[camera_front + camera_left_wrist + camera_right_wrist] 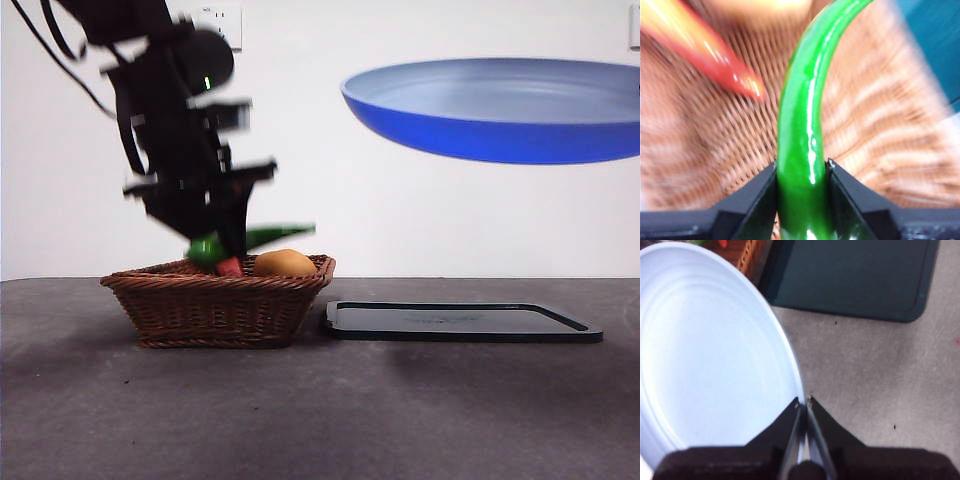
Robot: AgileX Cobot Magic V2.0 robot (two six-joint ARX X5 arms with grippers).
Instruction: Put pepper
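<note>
The grey counter (320,420) fills the lower part of the front view, and a blue plate (500,108) hangs in the air at the upper right of that frame, tilted a little, well above a dark flat tray (460,322) lying at centre right. In the right wrist view the right claw (803,402) is pinched together on the rim of the plate (705,355), with the tray (850,277) on the counter (880,385) across the top of that frame.

At lower left of the front view sits a brown wicker basket (215,305), just beside the tray. The dark, blurred arm comes down from the upper left corner over it. The left claw (801,167) is clamped on the pepper (802,125) (glossy green, curving away from the jaws), held above the basket weave (705,140). In the front view the pepper (275,235) pokes out level, just above the basket rim. An orange-yellow fruit (285,264) and a red-orange carrot tip (230,267) lie in the basket below it.
</note>
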